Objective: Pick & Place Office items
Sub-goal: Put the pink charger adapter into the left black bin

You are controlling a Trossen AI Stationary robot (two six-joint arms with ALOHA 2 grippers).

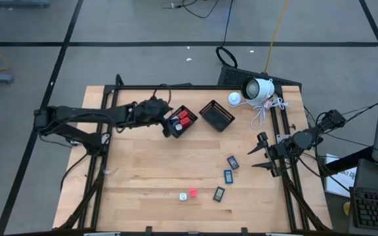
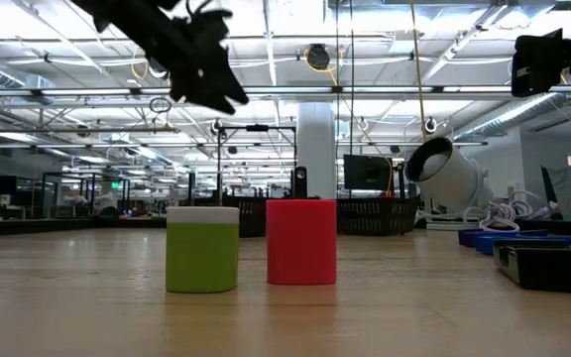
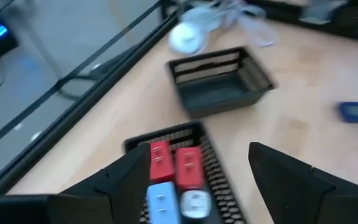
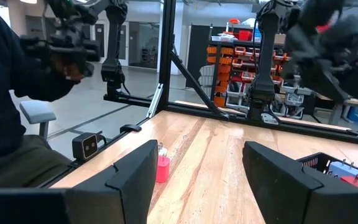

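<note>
Matt pale wood table (image 1: 149,177), black mesh baskets (image 1: 216,116) (wire-like), glossy red blocks (image 3: 174,163)

Readable text: none in any view.
Dark flat pieces (image 1: 232,162) on the table: differing colours, any print too small to read (three of them, not all alike from above).
Paper (image 1: 341,178) beside the table's right edge: dark marks, not legible.
Blocks in the basket (image 3: 191,163): red and pale blue, no lettering shows.
Room behind the table: shelves and screens, no sign that can be read.
</note>
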